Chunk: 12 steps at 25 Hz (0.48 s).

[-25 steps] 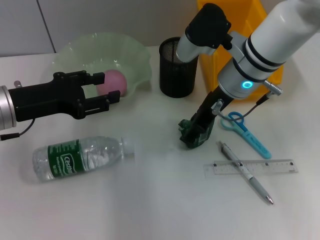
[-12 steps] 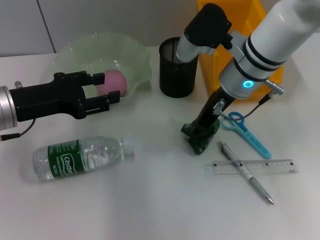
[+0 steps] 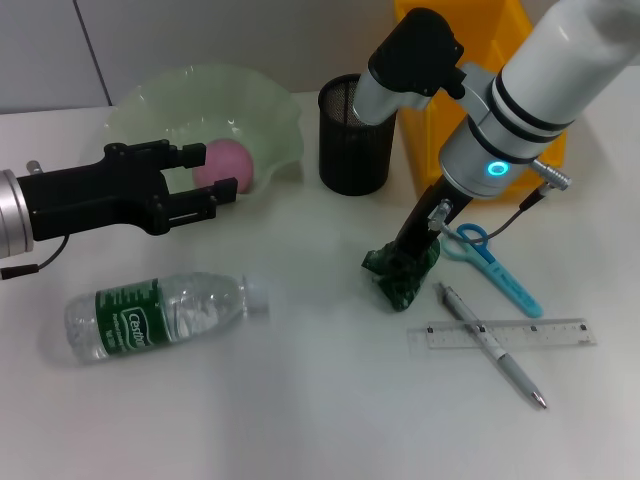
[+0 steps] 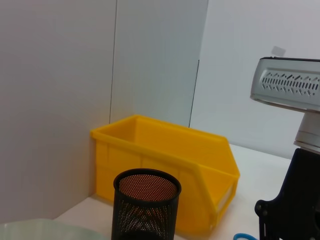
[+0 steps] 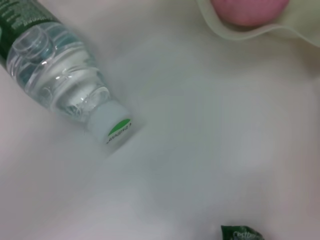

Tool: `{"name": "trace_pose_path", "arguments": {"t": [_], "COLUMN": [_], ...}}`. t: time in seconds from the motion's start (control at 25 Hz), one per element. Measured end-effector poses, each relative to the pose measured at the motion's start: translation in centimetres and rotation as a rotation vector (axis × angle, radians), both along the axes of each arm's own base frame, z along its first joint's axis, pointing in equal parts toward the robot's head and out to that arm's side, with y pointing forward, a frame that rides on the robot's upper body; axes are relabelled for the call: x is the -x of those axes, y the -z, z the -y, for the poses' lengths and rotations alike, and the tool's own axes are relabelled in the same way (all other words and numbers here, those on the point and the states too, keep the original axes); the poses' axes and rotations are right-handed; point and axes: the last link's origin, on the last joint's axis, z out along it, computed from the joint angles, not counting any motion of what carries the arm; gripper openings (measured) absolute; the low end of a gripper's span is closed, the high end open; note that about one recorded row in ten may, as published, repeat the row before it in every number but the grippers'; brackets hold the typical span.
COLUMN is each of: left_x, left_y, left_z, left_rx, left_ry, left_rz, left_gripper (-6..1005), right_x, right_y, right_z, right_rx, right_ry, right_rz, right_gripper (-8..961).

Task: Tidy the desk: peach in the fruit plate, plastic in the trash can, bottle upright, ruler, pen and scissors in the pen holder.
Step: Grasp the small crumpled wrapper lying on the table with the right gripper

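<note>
Taking the black mesh pen holder [image 3: 355, 135] as the mark: far left of it, the water bottle [image 3: 155, 312] lies on its side on the tabletop [image 3: 300, 400]. The left claw [image 3: 205, 180] hangs wide open by the fruit plate [image 3: 270, 120], which holds the peach [image 3: 232, 163]. Just right and nearer, the right claw [image 3: 410, 262] pinches the green plastic wrapper [image 3: 400, 280].
</note>
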Motion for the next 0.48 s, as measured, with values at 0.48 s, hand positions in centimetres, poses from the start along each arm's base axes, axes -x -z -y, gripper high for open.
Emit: {"name": "trace_pose_path", "arguments": {"t": [0.48], "left_x": [0.23], "left_y": [-0.07], "left_z": [0.00], "left_rx": [-0.004], "left_ry": [-0.011], "left_rz": [-0.002], "left_gripper": [651], "right_x": [0.32], "right_y": [-0.62], "right_z": [-0.34], "right_rx": [-0.035], "right_ry": [0.002], "right_rz": [-0.014], "right_gripper": [29]}}
